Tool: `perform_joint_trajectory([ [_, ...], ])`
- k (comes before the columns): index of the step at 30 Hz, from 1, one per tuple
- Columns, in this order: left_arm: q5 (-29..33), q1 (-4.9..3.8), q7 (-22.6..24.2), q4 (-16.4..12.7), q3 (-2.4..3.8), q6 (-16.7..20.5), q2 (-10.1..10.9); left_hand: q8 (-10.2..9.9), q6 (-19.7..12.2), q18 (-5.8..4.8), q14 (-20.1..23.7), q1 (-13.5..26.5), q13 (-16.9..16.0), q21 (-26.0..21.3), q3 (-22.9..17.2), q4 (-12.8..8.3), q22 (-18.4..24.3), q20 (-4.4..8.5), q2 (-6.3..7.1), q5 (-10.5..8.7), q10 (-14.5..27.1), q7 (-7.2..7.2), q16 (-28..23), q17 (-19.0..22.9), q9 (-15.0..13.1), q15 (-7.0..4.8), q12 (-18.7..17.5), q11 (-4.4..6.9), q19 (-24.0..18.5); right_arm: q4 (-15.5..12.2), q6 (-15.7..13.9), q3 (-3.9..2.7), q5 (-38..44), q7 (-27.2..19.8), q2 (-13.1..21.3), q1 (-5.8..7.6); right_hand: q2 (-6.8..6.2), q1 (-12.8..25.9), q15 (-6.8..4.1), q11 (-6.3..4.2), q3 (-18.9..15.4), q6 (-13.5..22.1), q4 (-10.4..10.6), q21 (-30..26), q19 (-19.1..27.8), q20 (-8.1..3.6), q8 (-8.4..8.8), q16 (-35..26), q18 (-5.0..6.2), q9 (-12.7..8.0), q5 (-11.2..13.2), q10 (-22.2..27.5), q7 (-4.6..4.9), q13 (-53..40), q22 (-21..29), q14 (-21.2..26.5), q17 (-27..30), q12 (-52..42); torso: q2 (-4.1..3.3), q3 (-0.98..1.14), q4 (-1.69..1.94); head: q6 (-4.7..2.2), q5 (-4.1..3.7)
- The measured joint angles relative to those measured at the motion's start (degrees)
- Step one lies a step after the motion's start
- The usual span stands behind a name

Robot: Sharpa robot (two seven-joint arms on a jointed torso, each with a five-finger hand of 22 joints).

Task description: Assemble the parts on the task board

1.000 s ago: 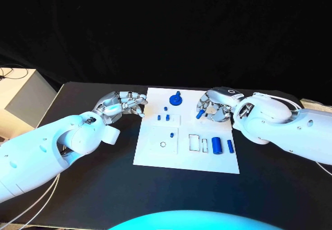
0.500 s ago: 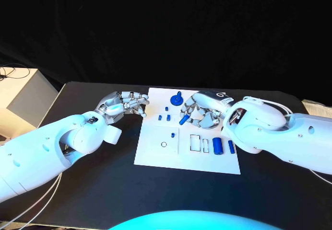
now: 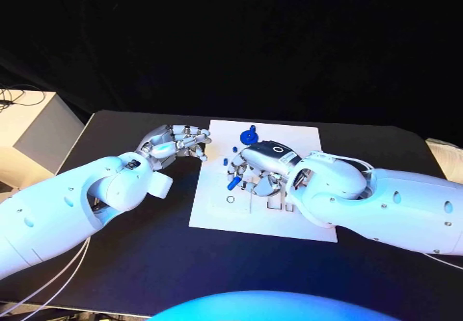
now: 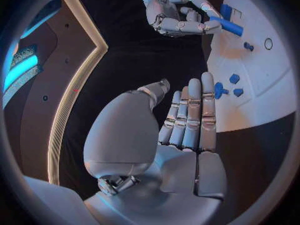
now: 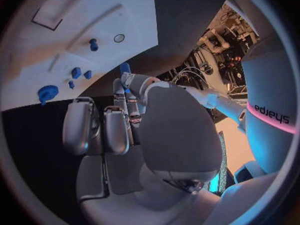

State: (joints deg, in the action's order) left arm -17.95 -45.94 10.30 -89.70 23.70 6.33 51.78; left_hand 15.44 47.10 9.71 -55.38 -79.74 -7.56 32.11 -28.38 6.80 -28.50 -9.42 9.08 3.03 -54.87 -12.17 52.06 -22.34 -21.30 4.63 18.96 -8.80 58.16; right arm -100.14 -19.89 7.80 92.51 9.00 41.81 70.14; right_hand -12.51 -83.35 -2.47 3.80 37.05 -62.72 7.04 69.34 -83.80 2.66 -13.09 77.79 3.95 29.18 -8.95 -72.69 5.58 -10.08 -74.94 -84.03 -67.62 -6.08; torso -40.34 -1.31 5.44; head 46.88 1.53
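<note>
Matt white task board [image 3: 299, 144], glossy blue plastic parts [image 3: 248, 136], satin metal right hand [image 3: 259, 166].

The right arm reaches in over the task board [image 3: 299, 144], its right hand [image 3: 255, 170] pinching a blue peg [image 3: 235, 182] at the fingertips; the left hand [image 3: 176, 145] hovers at the board's left edge, fingers straight, together, holding nothing.

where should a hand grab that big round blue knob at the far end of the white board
Judging by shape, take the round blue knob by the small stem standing up from its disc, coming from above. The disc lies flat on the task board, leaving little rim to pinch, while the stem sticks up free.
</note>
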Motion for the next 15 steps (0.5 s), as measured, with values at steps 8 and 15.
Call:
perform_joint_trajectory([
  [8,0.00,0.00,-0.05,0.04,0.01,-0.01,-0.04,0.00,0.00,0.00,0.00,0.00,0.00,0.00,0.00,0.00,0.00,0.00,0.00,0.00,0.00,0.00,0.00,0.00,0.00,0.00,0.00,0.00,0.00,1.79,0.06,0.75,2.28,0.41,-2.32,-0.61,0.00,0.00,0.00,0.00,0.14,0.11,-0.17,0.00,0.00,0.00,0.01,0.00,0.00,0.03,0.10,0.00,-0.10,0.00,0.01,0.00,0.14,0.02,0.00,-0.01,-0.01,0.23,0.27],
  [15,0.00,0.00,-0.09,0.04,-0.01,-0.01,-0.04,0.00,0.00,0.00,0.00,0.00,-0.01,0.00,0.00,0.00,-0.01,0.00,0.00,0.00,0.00,0.00,0.00,0.01,0.00,0.00,0.00,0.00,0.00,2.67,0.41,1.21,3.73,1.14,-3.09,-1.15,0.00,0.01,0.00,0.00,0.14,0.20,-0.17,0.00,0.00,0.00,0.04,0.00,0.00,0.33,0.12,0.00,-0.19,-0.11,0.01,0.00,0.14,0.05,0.00,-0.01,-0.01,0.37,0.34],
])
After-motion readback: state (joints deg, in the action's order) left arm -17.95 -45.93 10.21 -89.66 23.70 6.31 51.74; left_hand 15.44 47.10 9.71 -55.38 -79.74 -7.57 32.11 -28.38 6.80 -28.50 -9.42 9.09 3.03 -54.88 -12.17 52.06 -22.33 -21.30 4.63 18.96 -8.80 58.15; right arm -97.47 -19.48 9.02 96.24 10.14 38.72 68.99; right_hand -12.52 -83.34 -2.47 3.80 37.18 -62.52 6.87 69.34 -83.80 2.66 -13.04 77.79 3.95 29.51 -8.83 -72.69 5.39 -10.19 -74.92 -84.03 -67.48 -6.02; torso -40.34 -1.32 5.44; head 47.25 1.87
